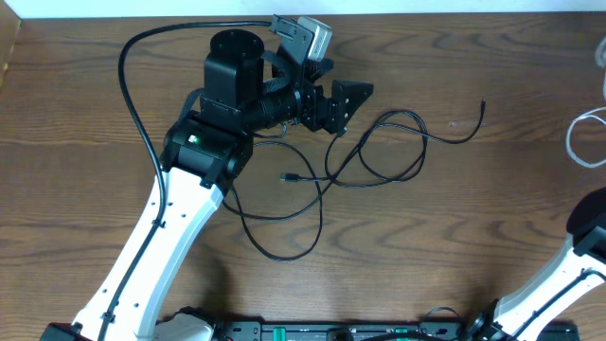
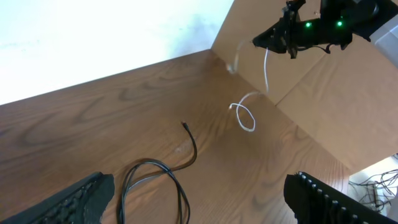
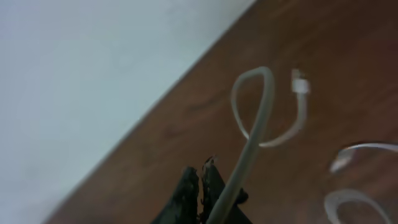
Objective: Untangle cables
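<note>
Right wrist view shows my right gripper (image 3: 203,185) pinched shut on the thin white cable (image 3: 255,118), which curls into a loop over the brown wooden table (image 3: 348,37). My left gripper (image 2: 199,190) gapes wide, holding nothing, near the long thin black cable (image 2: 149,163) looped mid-table, well apart from the white one

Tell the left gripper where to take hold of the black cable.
Grip the black cable on its free tail, just behind the plug end. Come straight down from above with the fingers across the cord. That stretch lies flat and alone on the table, clear of the loops, and the left gripper is open.
</note>
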`<state>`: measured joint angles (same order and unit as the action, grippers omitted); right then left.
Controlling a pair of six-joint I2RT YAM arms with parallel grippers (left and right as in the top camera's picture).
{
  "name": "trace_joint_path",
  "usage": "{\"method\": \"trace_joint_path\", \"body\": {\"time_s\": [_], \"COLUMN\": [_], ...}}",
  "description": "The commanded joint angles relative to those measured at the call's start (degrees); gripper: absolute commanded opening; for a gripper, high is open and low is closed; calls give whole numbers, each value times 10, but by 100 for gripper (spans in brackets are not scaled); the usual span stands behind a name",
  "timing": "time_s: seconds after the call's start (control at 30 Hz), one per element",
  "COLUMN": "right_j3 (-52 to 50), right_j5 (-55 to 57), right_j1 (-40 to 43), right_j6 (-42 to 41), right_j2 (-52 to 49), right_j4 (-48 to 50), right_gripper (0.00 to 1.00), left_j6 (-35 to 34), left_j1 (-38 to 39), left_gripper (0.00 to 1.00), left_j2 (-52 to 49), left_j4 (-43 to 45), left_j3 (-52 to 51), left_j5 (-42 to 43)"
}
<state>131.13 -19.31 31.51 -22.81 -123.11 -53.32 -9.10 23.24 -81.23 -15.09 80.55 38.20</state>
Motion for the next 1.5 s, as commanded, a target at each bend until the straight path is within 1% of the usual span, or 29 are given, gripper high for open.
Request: {"method": "trace_joint_path", "body": {"time_s": [0.0,0.03,0.1,0.13,0.17,0.2,0.23,0.3,0.37,0.57,0.77,0.93,1.0,1.1,1.23,1.33,1.37,1.47], "right_j3": [2,2,2,2,2,2,2,2,2,2,0,0,-1,-12,-40,-63,-73,-102], "right_j5": [107,108,109,113,119,127,137,156,175,223,224,225,232,242,229,178,159,167], "right_j1": [-7,-7,-7,-7,-7,-7,-7,-7,-7,-5,3,7,7,7,4,-4,-9,-23], "right_j6": [77,84,92,92,92,92,92,92,92,91,81,96,96,96,98,141,158,162], "right_j2": [-4,-4,-4,-4,-4,-4,-5,-5,-5,-5,-18,-29,-34,-47,-64,-77,-78,-78], "right_j4": [-5,-7,-17,-24,-35,-49,-65,-90,-109,-184,-285,-327,-336,-338,-327,-314,-306,-288], "right_gripper": [5,14,46,67,79,88,92,96,99,99,99,99,99,91,89,82,80,80], "left_j6": [3,3,3,3,3,3,3,3,3,3,3,3,3,3,3,3,3,3], "left_j1": [-3,-3,-3,-3,-3,-3,-3,-3,-3,-3,-3,-3,-3,-3,-3,-3,-3,-3], "left_gripper": [92,93,93,92,93,93,93,93,93,93,93,93,93,93,93,93,93,93], "left_j2": [-5,-5,-4,-4,-4,-5,-4,-4,-5,-4,-4,-4,-4,-5,-5,-8,-11,-21], "left_j4": [-3,-3,-4,-5,-6,-8,-10,-12,-12,-14,-14,-14,-14,-18,-23,-25,-25,-24], "left_j3": [12,12,12,12,12,12,12,12,12,12,12,12,12,12,10,9,9,9], "left_j5": [-3,-3,-3,-3,-3,-3,-3,-3,-3,-3,-3,-3,-3,-3,-3,-3,-3,-3]}}
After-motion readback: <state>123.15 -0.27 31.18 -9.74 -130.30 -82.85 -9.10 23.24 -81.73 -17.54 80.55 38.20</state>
